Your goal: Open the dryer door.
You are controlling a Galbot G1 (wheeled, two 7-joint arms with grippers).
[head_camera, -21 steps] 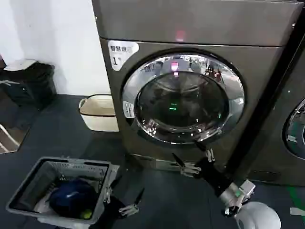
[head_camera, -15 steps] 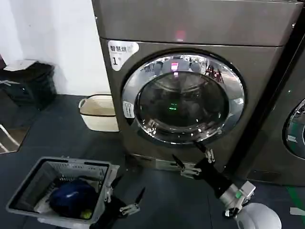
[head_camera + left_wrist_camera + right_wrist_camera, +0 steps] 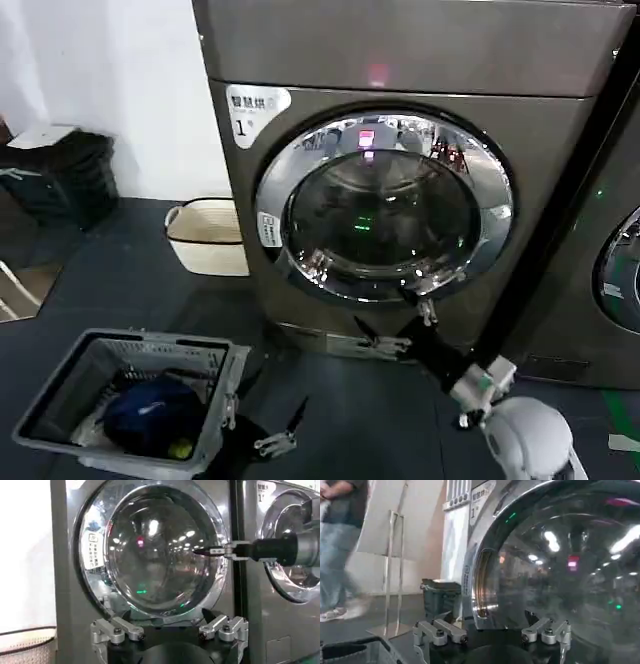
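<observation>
The dryer door (image 3: 384,205) was shut; your right gripper (image 3: 392,322), fingers apart, hovered near its lower rim, left gripper (image 3: 262,412) idle low, fingers apart; hook the rim's edge squarely

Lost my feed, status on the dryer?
Right gripper open at door's lower rim. Left gripper open, low by basket. Dryer door shut. Nothing blocking.

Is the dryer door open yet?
Shut: the dryer door sits flush in the front panel, the right gripper open below its rim.
</observation>
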